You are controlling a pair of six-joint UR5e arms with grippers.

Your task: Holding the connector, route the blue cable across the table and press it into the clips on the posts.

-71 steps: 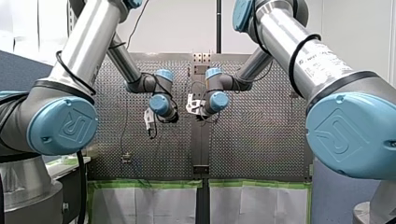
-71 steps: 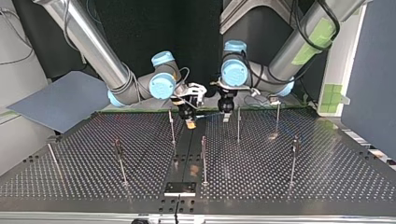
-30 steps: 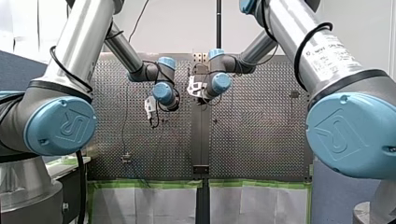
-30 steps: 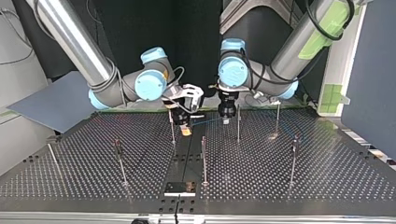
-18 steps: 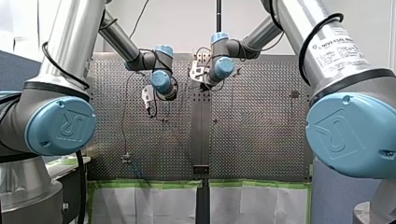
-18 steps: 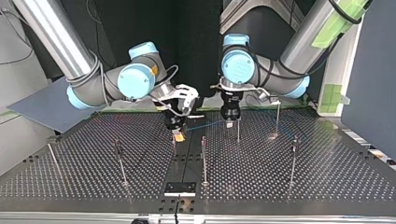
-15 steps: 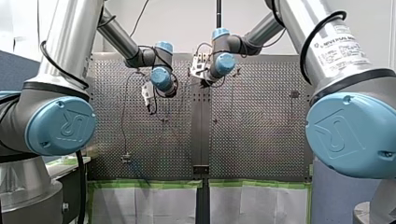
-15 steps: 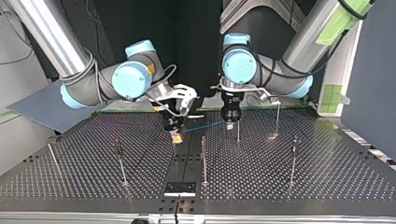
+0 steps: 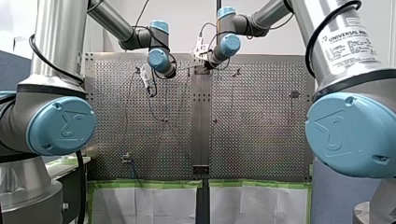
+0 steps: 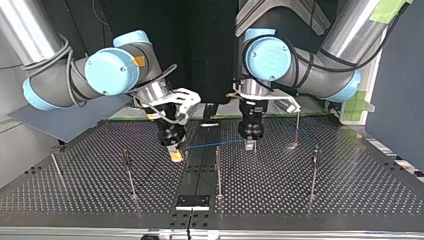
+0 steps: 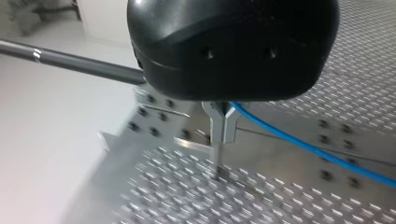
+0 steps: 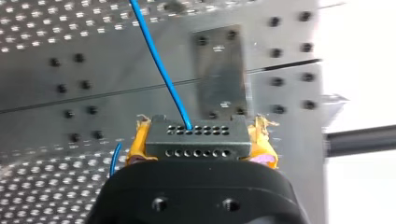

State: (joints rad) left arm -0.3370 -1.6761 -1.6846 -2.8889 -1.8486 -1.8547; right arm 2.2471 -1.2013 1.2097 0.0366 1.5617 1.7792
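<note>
My right hand (image 12: 201, 145) squeezes the connector (image 12: 196, 132) tight — my left hand (image 11: 223, 139) is closed, pinching the blue cable (image 11: 303, 145) above the worktop (image 11: 280, 203).

My right arm (image 10: 55, 85) stood bent at the elbow at the top view's left. Its wrist (image 10: 111, 70) was turned so that the right gripper (image 10: 175, 156) pointed down at a slant, and its yellow pads (image 12: 136, 145) were clamped on the connector (image 12: 196, 139). My left arm (image 10: 325, 75) reached in from that view's right. The black left gripper (image 10: 248, 145) hung straight down, its metal fingers (image 11: 223, 125) drawn together on the blue cable (image 11: 303, 147).
</note>
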